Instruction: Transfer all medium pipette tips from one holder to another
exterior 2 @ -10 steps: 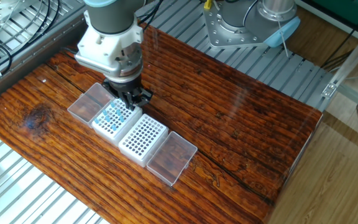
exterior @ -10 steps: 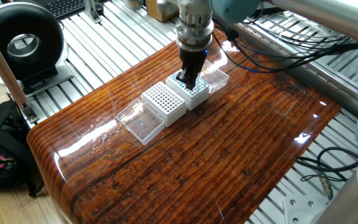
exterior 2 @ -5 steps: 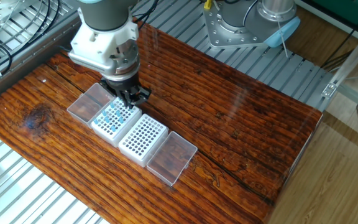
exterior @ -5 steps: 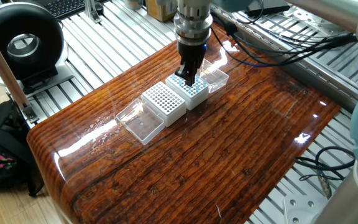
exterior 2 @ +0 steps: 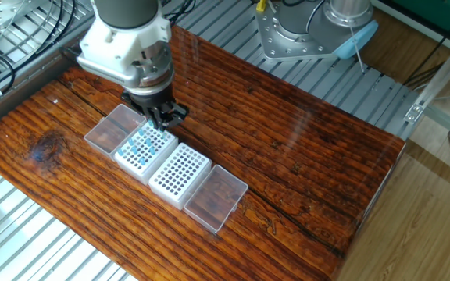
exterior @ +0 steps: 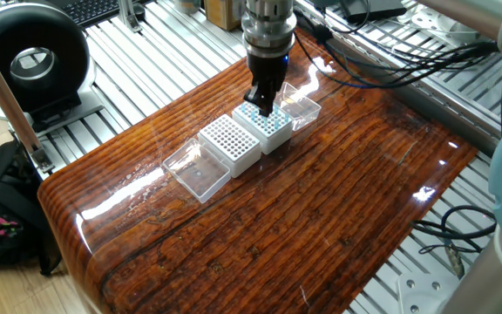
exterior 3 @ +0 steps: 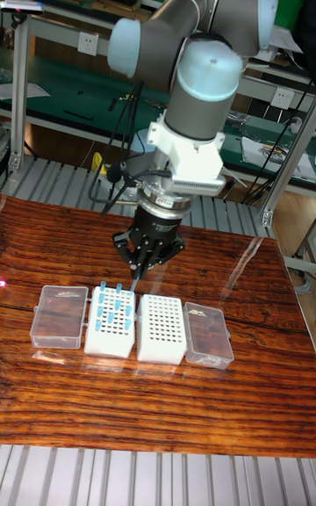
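Note:
Several light-blue medium pipette tips (exterior 3: 112, 302) stand in a white grid holder (exterior 3: 109, 336), also seen as the tip holder (exterior: 268, 131) and the tip holder (exterior 2: 141, 151). Beside it stands a second white holder (exterior 3: 162, 330), the same holder (exterior: 230, 142) and holder (exterior 2: 180, 172), with all its holes bare. My gripper (exterior 3: 138, 273) hangs just above the filled holder's inner edge, jaws shut on one slender blue tip (exterior 3: 133, 284) that points down. In the tall fixed view, that tip shows below the gripper (exterior: 262, 106).
A clear plastic lid lies flat at each outer end of the holders: lid (exterior 3: 60, 317) and lid (exterior 3: 209, 336). The wooden table (exterior: 321, 209) is ringed by aluminium rails. Cables (exterior: 390, 65) trail at the back, and a black round device (exterior: 29, 61) stands off the table.
The gripper has risen straight up from the filled holder and now hangs a little above it. The holders and lids have not moved.

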Robot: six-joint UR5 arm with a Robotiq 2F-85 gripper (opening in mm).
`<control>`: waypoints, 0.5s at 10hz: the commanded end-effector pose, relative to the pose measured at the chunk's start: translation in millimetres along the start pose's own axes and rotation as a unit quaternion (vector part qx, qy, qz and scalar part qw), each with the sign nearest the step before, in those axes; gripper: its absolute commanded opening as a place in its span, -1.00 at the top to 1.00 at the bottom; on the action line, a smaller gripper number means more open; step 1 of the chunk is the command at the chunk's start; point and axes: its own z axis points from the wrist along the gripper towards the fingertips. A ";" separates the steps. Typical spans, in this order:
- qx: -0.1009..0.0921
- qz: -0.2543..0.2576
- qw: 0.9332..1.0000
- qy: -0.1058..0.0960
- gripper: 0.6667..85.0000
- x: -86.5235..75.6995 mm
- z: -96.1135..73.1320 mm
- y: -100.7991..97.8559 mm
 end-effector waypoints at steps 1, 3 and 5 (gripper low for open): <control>-0.031 0.038 0.999 -0.011 0.99 -8.7 -16.1 27.6; -0.016 0.060 0.998 -0.014 0.99 -3.9 -5.7 40.9; -0.010 0.064 0.998 -0.013 0.99 0.2 -2.0 43.8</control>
